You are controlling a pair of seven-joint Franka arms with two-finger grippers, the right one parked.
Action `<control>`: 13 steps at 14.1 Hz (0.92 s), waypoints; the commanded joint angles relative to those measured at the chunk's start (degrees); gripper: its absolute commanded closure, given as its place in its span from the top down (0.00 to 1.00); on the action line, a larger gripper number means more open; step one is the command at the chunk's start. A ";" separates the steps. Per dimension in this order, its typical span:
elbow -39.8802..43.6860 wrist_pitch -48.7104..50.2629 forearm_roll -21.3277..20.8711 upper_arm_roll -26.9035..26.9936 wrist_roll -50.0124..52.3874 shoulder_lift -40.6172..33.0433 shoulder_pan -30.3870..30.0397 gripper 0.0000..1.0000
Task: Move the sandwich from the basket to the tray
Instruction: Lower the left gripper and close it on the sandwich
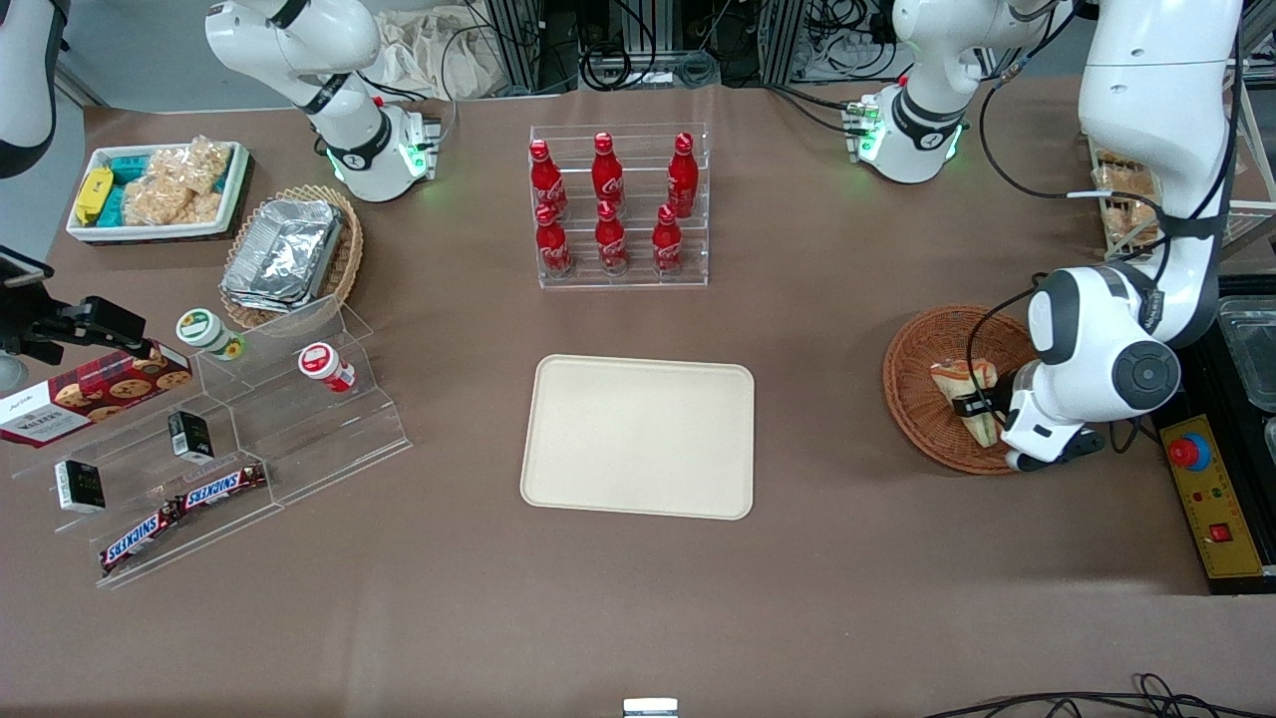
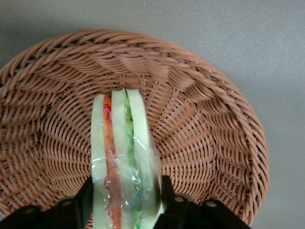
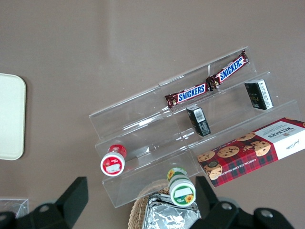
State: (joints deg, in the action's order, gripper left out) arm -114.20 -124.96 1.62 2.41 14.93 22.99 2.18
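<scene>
At the right edge of the front view, level with the middle of the frame, the working arm is reaching down into the basket (image 1: 922, 384), and its gripper (image 1: 982, 409) is closing on the sandwich (image 1: 965, 384), one black finger pressing on each outer bread face. The wrist view is showing this plainly: the sandwich (image 2: 125, 164) is standing on edge inside the basket (image 2: 209, 129), its orange and green layers running away from the camera, and the fingers (image 2: 164, 191) are squeezing the clear wrap from both flat sides, probably because the broad bread faces give the firmest hold without crushing the filling. The sandwich looks to be resting in the basket or only barely off its weave, so the lift is likely just beginning. The tray (image 1: 638, 436) is lying bare in the centre of the front view, well apart from the basket, waiting to receive it.
</scene>
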 commanded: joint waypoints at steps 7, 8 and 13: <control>5.80 9.43 -0.21 -0.56 2.29 -3.38 2.12 0.00; 9.75 14.69 -0.21 -0.65 2.29 -3.65 2.12 0.00; 32.78 37.57 -0.13 -0.83 2.38 -3.21 3.52 0.00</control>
State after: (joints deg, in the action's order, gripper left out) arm -89.45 -93.33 1.62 1.37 16.54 18.55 4.10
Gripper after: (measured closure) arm 0.855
